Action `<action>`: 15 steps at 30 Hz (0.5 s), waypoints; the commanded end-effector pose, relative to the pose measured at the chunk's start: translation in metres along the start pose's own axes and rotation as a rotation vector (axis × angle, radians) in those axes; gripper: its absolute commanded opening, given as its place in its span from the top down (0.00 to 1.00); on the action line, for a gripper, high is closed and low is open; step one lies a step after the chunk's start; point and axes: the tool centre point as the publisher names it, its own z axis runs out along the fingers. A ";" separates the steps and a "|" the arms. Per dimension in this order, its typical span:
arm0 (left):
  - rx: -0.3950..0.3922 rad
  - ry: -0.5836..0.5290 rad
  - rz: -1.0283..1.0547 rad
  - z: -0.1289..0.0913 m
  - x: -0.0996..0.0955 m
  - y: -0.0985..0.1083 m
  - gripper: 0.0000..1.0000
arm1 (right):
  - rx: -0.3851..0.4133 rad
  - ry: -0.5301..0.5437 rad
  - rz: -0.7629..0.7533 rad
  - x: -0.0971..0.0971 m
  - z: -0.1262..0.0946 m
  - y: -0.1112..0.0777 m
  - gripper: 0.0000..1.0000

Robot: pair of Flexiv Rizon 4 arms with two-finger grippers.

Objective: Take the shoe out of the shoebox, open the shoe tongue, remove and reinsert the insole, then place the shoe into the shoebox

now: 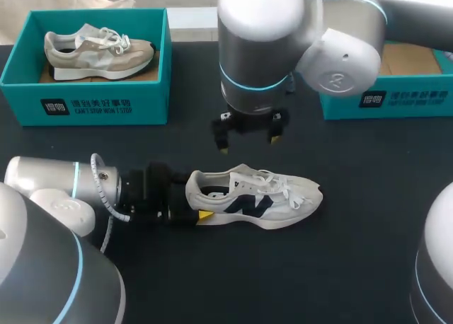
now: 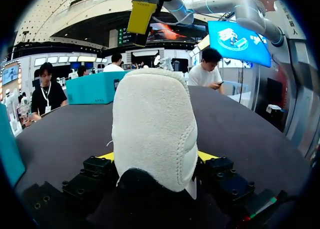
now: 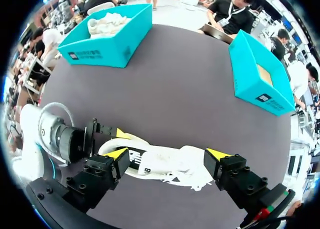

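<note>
While the left gripper (image 1: 200,215) clamps the heel of the shoe (image 1: 258,200), which lies mid-table with its toe toward 3 o'clock, the right gripper (image 1: 248,136) hangs spread wide at the shoe's 12 o'clock, and a shoebox (image 1: 386,101) sits at 2 o'clock in the head view. From the left wrist, both yellow tips (image 2: 106,156) press the heel's sides low down; a hard pull on the tongue (image 1: 248,175) could twist the shoe free. From the right wrist, loose laces (image 3: 192,181) lie under the open fingers (image 3: 117,153) and might snag instead.

Exhibition hall, big display screen (image 2: 237,41)
</note>
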 end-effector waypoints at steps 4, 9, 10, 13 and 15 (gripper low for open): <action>-0.002 0.000 -0.001 0.001 0.001 0.004 1.00 | 0.042 -0.080 0.188 0.013 0.017 -0.017 0.00; -0.002 0.000 -0.001 0.001 0.001 0.004 1.00 | 0.066 -0.100 0.236 0.023 0.026 -0.031 0.00; -0.002 0.000 -0.001 0.001 0.001 0.004 1.00 | 0.061 -0.092 0.254 0.026 0.029 -0.033 0.00; -0.002 0.000 -0.001 0.001 0.001 0.004 1.00 | 0.078 -0.078 0.255 0.034 0.038 -0.038 0.00; -0.002 0.000 -0.001 0.001 0.001 0.004 1.00 | 0.085 -0.081 0.258 0.039 0.042 -0.040 0.00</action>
